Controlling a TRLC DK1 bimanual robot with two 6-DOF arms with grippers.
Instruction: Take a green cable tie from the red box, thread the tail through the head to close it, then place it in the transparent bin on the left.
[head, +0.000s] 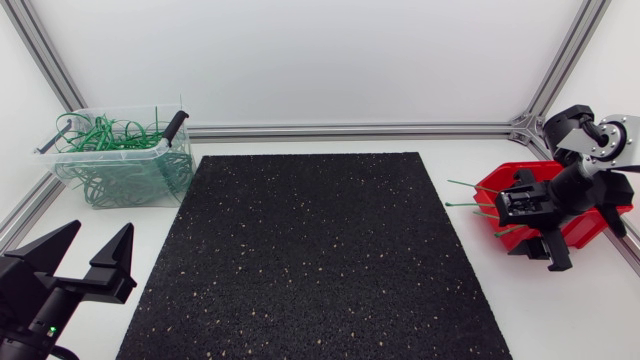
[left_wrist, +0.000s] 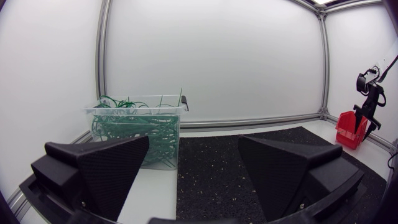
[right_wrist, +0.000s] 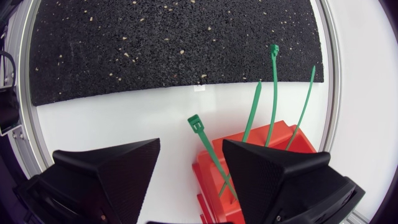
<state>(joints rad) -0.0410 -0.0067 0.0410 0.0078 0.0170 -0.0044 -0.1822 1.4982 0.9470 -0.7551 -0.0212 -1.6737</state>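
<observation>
Left gripper (head: 100, 236): jaws wide, nothing between them. It sits well above the white table (head: 560, 315), at the near-left corner of the black speckled rubber mat (head: 320, 260).

Ahead of the left jaws and off to their left stands the transparent bin (left_wrist: 138, 134) on bare table, just beside the mat's edge. It is packed with looped green ties (head: 105, 135). A small black piece (head: 176, 124) rests on its rim; we can't tell what it is.

Right gripper (right_wrist: 191, 148): jaws wide, holding nothing, pointing down over the red box (right_wrist: 277, 138). The box sits on bare table, off the mat's right edge. Straight green cable ties (right_wrist: 274, 87) stick out of it, ahead of the jaws, towards the mat.

One cable tie (right_wrist: 198, 124) lies under the gap between the right fingers, head end out over the table and tail running back into the box. It passes close to one finger; we can't tell if they touch.

Aluminium frame rails (head: 350, 130) run along the table's edges, with plain white panels (head: 300, 50) behind them.
</observation>
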